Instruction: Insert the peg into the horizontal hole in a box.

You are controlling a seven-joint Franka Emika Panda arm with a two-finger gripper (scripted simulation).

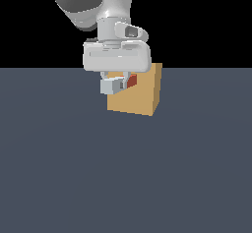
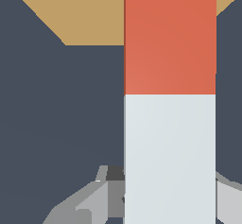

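The tan box (image 1: 142, 93) stands on the dark floor. My gripper (image 1: 119, 83) is shut on the peg (image 1: 118, 85) and holds it level in front of the box's near face. The peg's white end faces the exterior camera and its orange-red half (image 1: 131, 81) reaches toward the box. In the wrist view the peg (image 2: 170, 100) runs long, its white half by the fingers (image 2: 82, 204) and its orange-red half over the tan box (image 2: 85, 10). The hole is hidden behind the peg and gripper.
The dark grey floor (image 1: 126, 168) spreads around the box. The arm's white wrist (image 1: 115, 57) hangs above the box's near edge.
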